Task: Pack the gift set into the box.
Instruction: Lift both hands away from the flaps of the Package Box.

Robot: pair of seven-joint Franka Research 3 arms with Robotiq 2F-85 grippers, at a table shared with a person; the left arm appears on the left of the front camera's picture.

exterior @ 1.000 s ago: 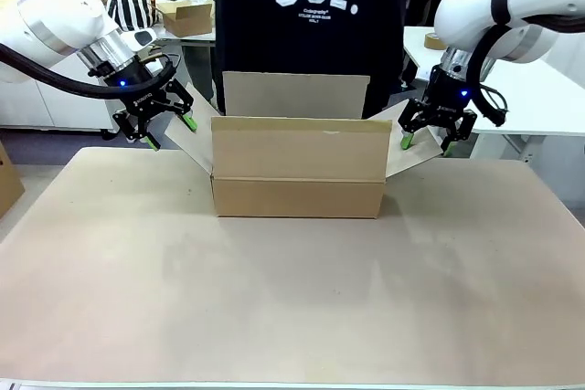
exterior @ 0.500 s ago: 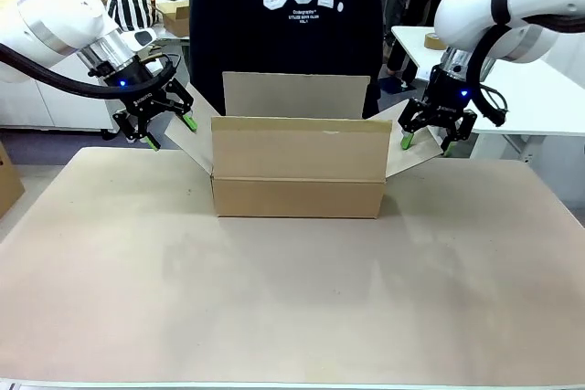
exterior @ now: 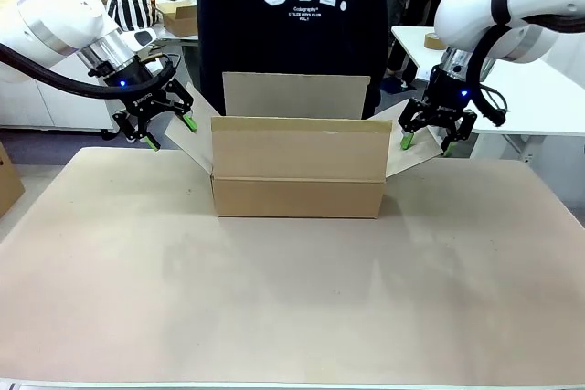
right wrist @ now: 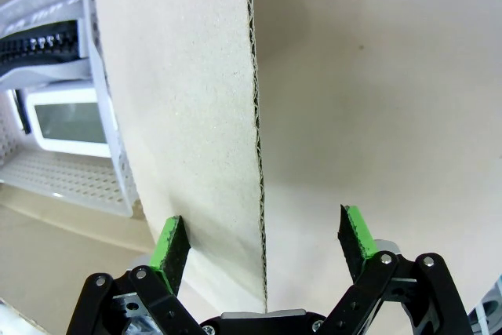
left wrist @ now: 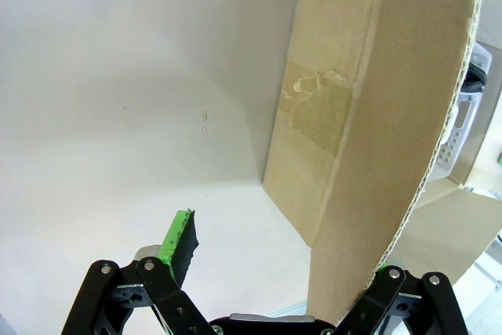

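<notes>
The box (exterior: 297, 167) sits on the surface (exterior: 292, 299), between both claws; the left claw (exterior: 168, 132) is wide open around its left flap; the right claw (exterior: 426, 142) is wide open around its right flap; a person (exterior: 292, 15) stands behind.

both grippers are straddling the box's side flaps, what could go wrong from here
1. Both the left gripper and the right gripper are open around thin flap edges; the left flap sits against one finger, so closing may bend it.
2. Uneven outward pulls could slide the box across the table.
3. The person stands close behind the box.
</notes>
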